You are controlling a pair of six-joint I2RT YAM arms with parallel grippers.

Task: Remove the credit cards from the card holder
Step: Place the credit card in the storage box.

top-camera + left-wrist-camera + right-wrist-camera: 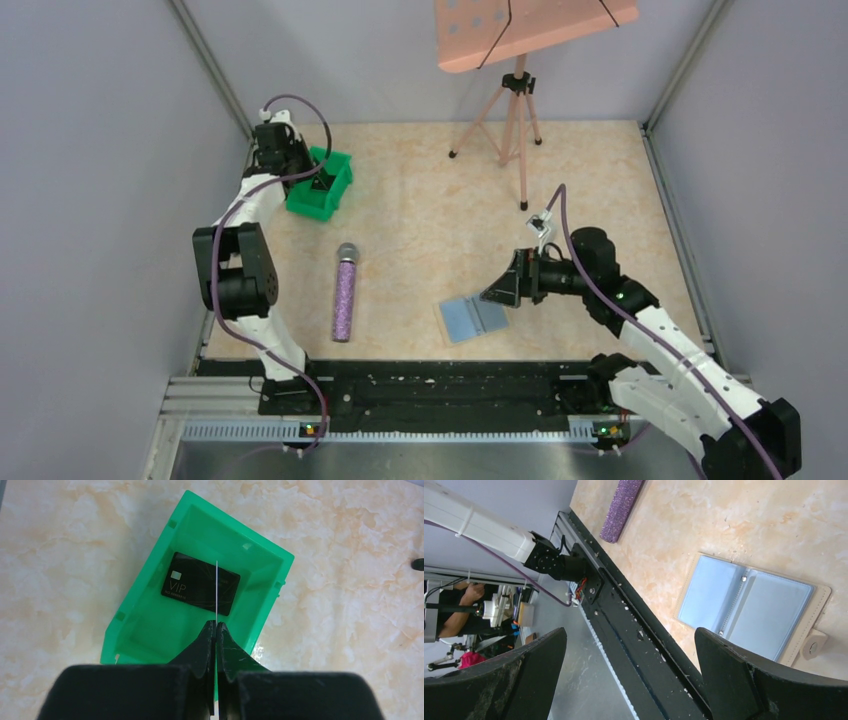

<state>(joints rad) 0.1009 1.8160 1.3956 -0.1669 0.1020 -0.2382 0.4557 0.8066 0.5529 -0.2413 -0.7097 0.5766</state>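
Note:
The card holder [473, 318] lies open and flat on the table near the front, showing light blue panels with a pale beige rim [749, 612]. My right gripper [515, 280] hovers high above the table near its right side, jaws wide open and empty [630, 632]. My left gripper [322, 183] hangs over the green bin [322, 185] at the back left. It is shut [216, 625] on a thin credit card [216, 590] seen edge-on as a white line. A black credit card marked VIP [200, 583] lies flat inside the bin [150, 630].
A purple microphone [345, 292] lies on the table between the bin and the card holder. A pink tripod stand [518, 110] rises at the back centre. A black rail [430, 385] runs along the near edge. Grey walls close in both sides.

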